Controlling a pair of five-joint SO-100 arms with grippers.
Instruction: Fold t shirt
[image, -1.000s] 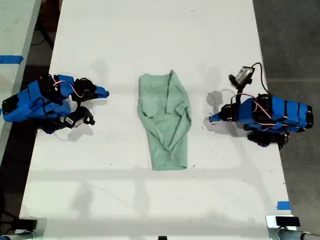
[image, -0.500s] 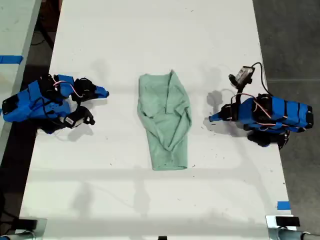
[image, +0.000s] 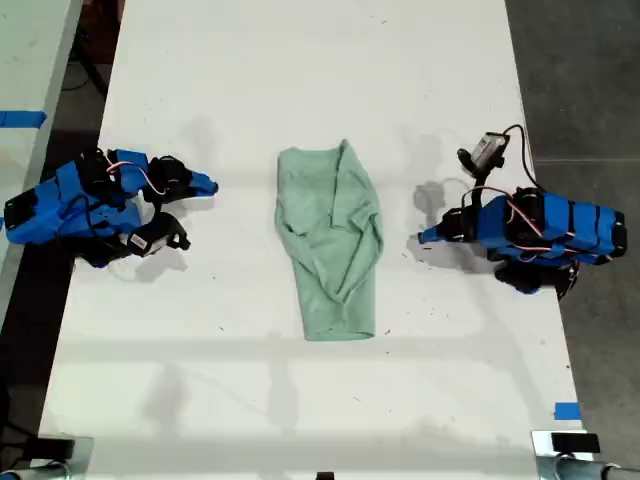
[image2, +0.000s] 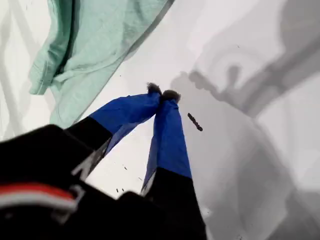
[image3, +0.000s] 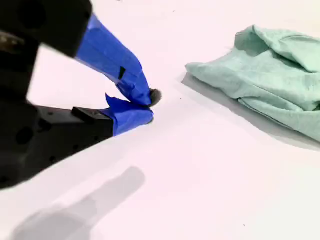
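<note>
The t shirt (image: 330, 245) is lying near the middle of the white worktop (image: 300, 60), folded into a long narrow bundle. It is running lengthwise along the worktop, wider at the far end and narrower toward the near edge in the exterior view. The pale mint-green cloth is wrinkling along its length (one fold is bunching along the side toward the exterior view's right). Nothing is touching it.

My first gripper (image2: 162, 95) is sitting just over the bare worktop with its blue fingers (image2: 167, 135) pinched together at the tips and nothing between them. An edge of the shirt is showing beyond it, apart from the tips. A small dark mark (image2: 195, 121) is lying on the worktop just beside those tips.

My second gripper (image3: 150, 105) is likewise resting low with its tips meeting on nothing, the shirt lying well apart from it.

In the exterior view one blue arm (image: 90, 205) is lying by the worktop's edge at that view's left and the other blue arm (image: 540, 230) by the edge at its right, each pointing toward the shirt; I cannot tell which is which. A strip of blue tape (image: 566, 410) is sitting near the worktop's near corner at the exterior view's right.
</note>
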